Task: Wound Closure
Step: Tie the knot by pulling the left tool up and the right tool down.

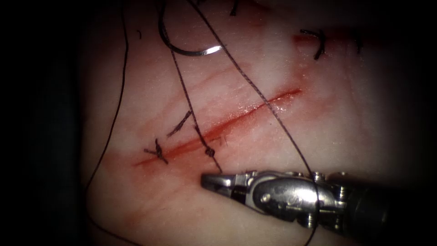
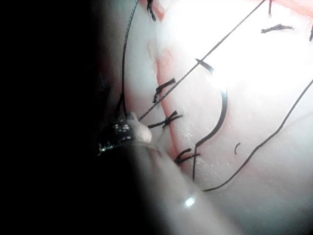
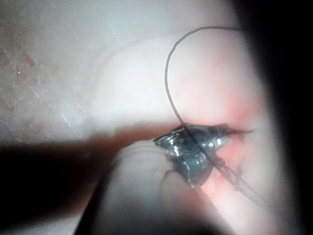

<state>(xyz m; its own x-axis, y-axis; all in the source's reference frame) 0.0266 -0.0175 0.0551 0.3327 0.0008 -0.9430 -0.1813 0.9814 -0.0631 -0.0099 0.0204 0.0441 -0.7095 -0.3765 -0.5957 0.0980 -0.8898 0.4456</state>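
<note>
Right tool (image 1: 214, 181) jaws pressed together on thread (image 1: 217, 165) just below knot (image 1: 209, 151), probably tensioning stitch. Curved needle (image 1: 191, 51) lies free on tissue (image 1: 355, 127), well beyond jaws, across cut (image 1: 236, 119).

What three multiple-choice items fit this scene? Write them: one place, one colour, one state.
1. The needle lies: A on the tissue, beyond the cut; B inside the cut; C in a tool.
2. The thread is: A white; B dark; C green.
3. The right tool has its jaws: A wide open; B shut on the needle; C shut on thread.
Key: A, it rests free on the tissue; B, every strand runs dark; C, a strand ends at the shut tip.
</note>
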